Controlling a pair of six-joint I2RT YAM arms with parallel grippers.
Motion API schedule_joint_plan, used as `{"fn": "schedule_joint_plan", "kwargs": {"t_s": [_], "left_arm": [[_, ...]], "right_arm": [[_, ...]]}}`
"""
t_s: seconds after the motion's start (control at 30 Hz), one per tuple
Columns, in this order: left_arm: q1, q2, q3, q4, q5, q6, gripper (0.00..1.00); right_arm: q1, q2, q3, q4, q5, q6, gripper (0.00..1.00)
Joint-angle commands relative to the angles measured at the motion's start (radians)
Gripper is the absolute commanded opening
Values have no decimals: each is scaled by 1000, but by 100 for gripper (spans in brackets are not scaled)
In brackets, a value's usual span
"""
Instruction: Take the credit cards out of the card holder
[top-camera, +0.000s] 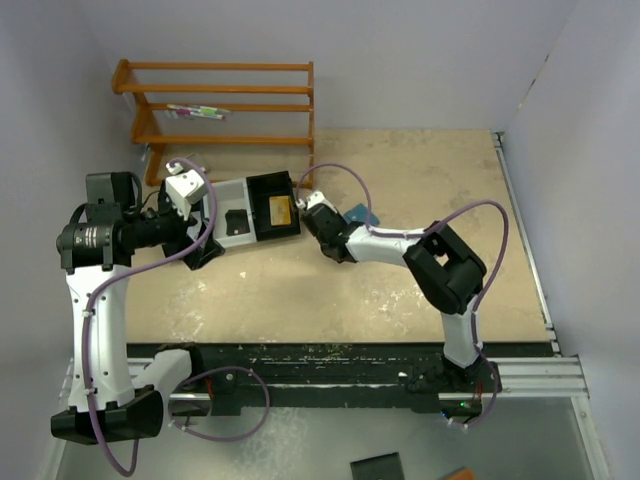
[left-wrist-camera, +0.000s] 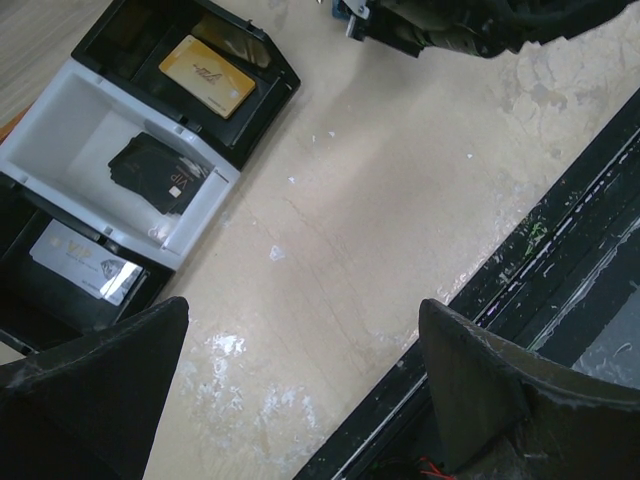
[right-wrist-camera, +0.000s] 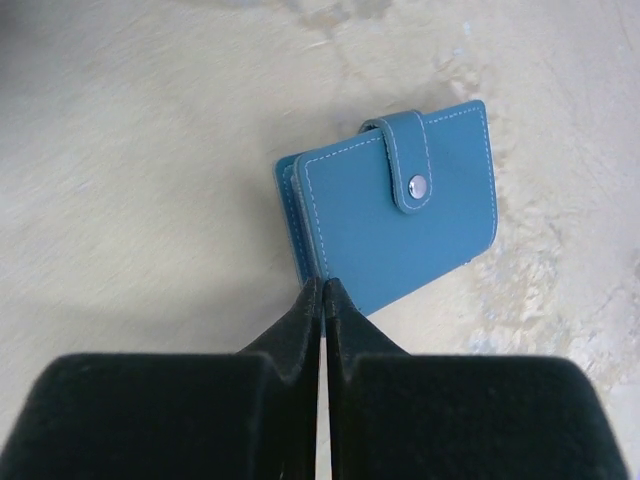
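The blue card holder (right-wrist-camera: 395, 215) lies flat on the table, closed, with its strap snapped; in the top view only a corner of the holder (top-camera: 361, 214) shows past the right arm. My right gripper (right-wrist-camera: 322, 287) is shut with nothing visible between the fingers, its tips over the holder's near corner, and it also shows in the top view (top-camera: 345, 222). Three cards lie in the tray: a gold card (left-wrist-camera: 207, 76) in one black end compartment, a dark card (left-wrist-camera: 158, 172) in the white middle one, and a silver card (left-wrist-camera: 85, 262) in the other black one. My left gripper (left-wrist-camera: 300, 400) is open and empty above the front edge of the tray, at its left end.
The black-and-white three-compartment tray (top-camera: 228, 192) sits left of the holder. A wooden rack (top-camera: 225, 105) stands at the back left. A black rail (top-camera: 350, 355) runs along the near edge. Walls close in the left, back and right.
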Motion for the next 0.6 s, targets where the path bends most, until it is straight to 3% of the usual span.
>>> {"fn": "schedule_joint_plan", "kwargs": {"t_s": [0.0,0.3,0.37,0.47,0.57], "left_arm": [[3,-15,26,20,3,-8,100],[4,-12,-2,44,11,-17,100],[4,-4,-2,47,21,-20,100],[4,5,7,48,27,-27,99],[4,4,7,52,26,-28,99]], "right_arm": [[120,-72,-45,-14,79,83,0],[379,-101,-137,-159,98,372,1],[410,-104,-133,-211,65,432,32],[415,-194,-148,-248,-77,513,65],[376,-356,-169,-243,-190,550,78]]}}
